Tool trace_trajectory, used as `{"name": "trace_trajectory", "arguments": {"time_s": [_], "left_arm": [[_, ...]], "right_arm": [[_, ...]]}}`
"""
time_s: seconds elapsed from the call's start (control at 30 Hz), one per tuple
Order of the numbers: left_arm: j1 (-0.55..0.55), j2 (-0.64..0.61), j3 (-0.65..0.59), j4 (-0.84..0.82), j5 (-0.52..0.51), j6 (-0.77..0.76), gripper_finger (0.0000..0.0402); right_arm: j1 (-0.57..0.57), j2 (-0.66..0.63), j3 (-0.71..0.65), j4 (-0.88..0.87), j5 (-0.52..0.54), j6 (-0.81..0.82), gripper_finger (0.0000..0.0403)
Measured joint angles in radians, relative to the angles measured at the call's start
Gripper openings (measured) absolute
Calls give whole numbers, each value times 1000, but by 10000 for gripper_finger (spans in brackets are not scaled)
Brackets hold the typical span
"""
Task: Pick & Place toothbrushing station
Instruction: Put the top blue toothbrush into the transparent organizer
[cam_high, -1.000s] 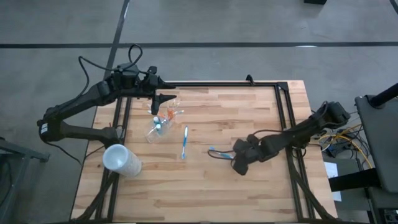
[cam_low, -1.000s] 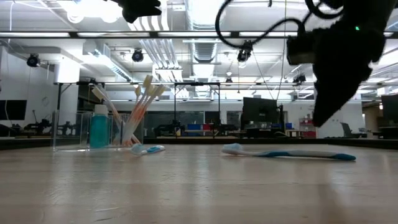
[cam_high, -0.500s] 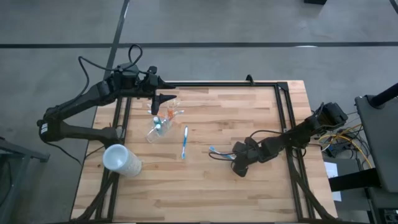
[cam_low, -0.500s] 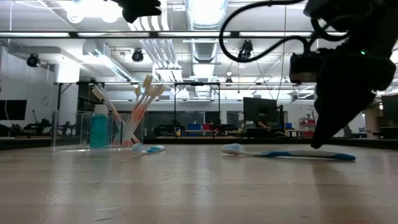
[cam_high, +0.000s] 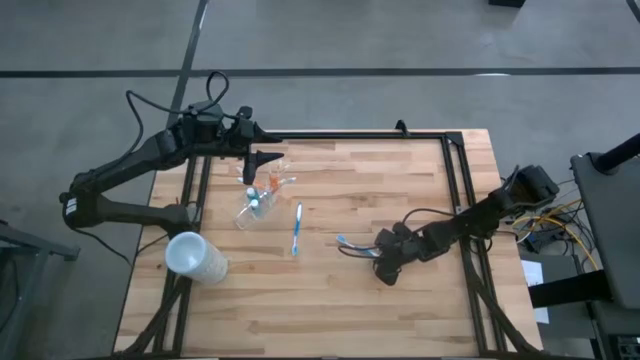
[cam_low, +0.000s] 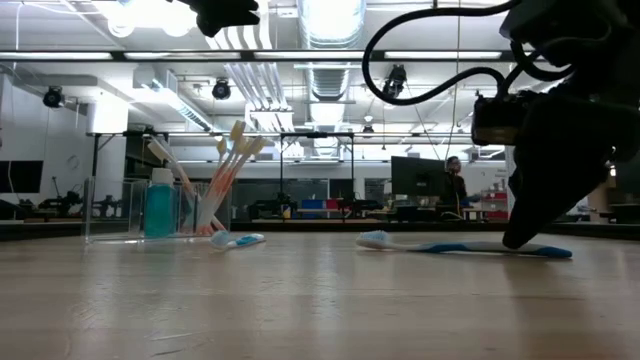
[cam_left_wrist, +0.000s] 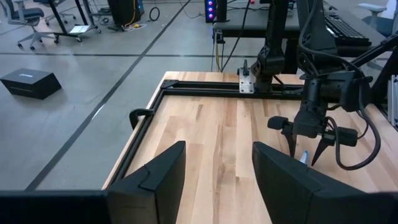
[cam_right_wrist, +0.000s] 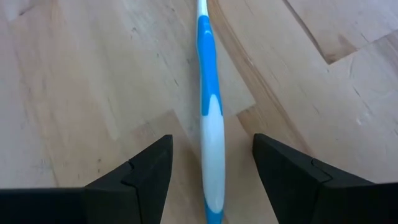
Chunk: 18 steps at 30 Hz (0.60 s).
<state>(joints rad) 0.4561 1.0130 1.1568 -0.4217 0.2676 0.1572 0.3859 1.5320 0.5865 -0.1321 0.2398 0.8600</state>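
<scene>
Task status: partly complete, judged from present layout.

Done: clear rectangular holder positioned on the wooden surface toward the left rear, holding the teal bottle with a white cap and a fan of white-orange toothbrushes, as seen in the low view.

Outstanding: two white-blue toothbrushes lying flat on the surface, outside the holder.
- First loose toothbrush: just beside the holder, toward mid-surface.
- Second loose toothbrush: well apart from the holder, toward the right side.

Right end effector: lowered close over the second loose toothbrush. Fingers spread, one on each side of the handle, not touching it in the right wrist view. No grasp made yet. Probable step in hand: closing on this handle for transfer to the holder.

Left end effector: parked above the rear-left edge of the surface, just behind the holder. Fingers spread, nothing between them.

Frosted cup: at the front-left edge of the surface, lying partly over it; not part of the station.

Remaining work, as estimated: grasp, carry and insert each loose toothbrush. Thin flat handles likely to demand accurate finger alignment.
</scene>
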Motion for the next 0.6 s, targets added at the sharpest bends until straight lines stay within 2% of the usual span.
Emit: {"name": "trace_trajectory", "arguments": {"time_s": [0.33, 0.6], "left_arm": [[0, 0, 0, 0, 0, 0, 191], [0, 0, 0, 0, 0, 0, 191]], "right_arm": [[-1, 56, 15, 57, -5, -24, 213], [-1, 58, 17, 57, -2, -30, 159]]}}
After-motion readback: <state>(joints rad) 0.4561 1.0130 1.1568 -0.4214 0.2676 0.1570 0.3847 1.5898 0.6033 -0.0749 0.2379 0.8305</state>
